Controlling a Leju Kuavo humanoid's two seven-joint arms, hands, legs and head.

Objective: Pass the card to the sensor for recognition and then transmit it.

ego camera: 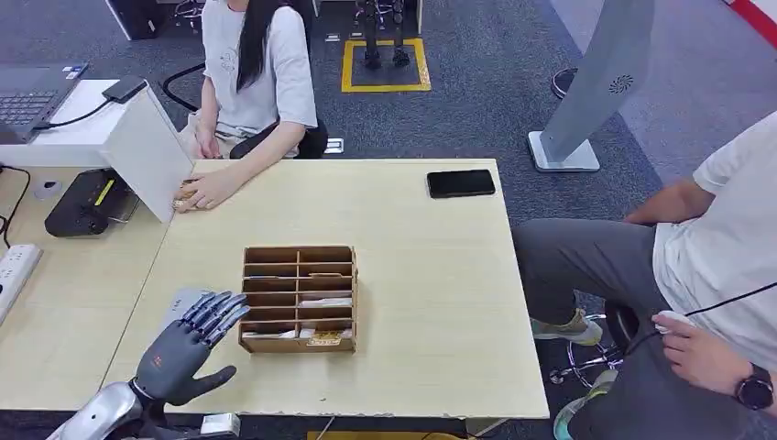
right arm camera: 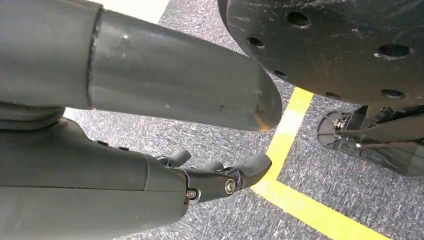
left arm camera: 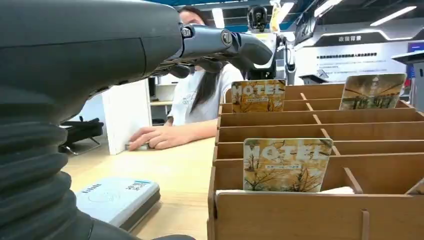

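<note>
On the pale table, the left hand (ego camera: 188, 344) hovers spread and empty beside the wooden card rack (ego camera: 299, 298), above the grey sensor (left arm camera: 116, 198). Nearest hotel card (left arm camera: 286, 165) stands upright, unpicked; next comes pinching it. Right hand (right arm camera: 215, 175) hangs, seemingly empty.
</note>
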